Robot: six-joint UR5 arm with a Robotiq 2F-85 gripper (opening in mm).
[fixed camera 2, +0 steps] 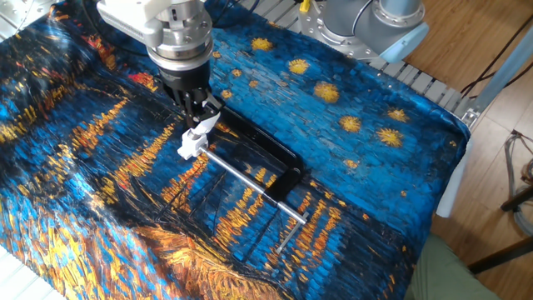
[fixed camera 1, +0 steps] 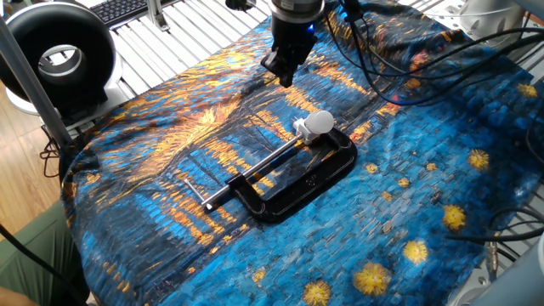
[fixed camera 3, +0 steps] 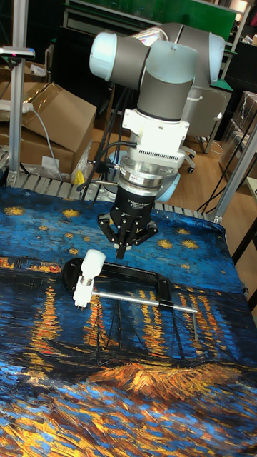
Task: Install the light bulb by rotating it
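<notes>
- bench (fixed camera 1: 442,170) draped in a blue-and-orange painted cloth; carries all the task items mid-cloth.
- UR5 arm (fixed camera 3: 160,78) comes straight down over the cloth, wrist vertical, pincer pointing at the bench.
- black C-clamp (fixed camera 1: 310,178) lies flat on the cloth, its long silver screw rod (fixed camera 1: 263,161) running out to a small T-handle.
- pincer (fixed camera 1: 285,72) hangs above the cloth, holding nothing; fingers look drawn close together with little or no gap, but cannot tell for sure whether fully closed.
- small white socket block (fixed camera 2: 191,143) sits at the clamp's jaw end, pinned by the rod.
- light bulb (fixed camera 1: 320,122), white globe, sits at that same clamp end against the socket fitting, neck toward the socket; whether it is threaded in at all is not visible.
- Key relation: in the one fixed view the bulb lies lower and right of the pincer, clearly apart, not touching. In the tall fixed view the white bulb-and-socket piece (fixed camera 3: 87,275) is lower-left of the pincer tips.
- Bulb-to-socket axis looks tilted up, across the rod, so my read is that a grasp would need to close around the globe and spin about that axis.
</notes>
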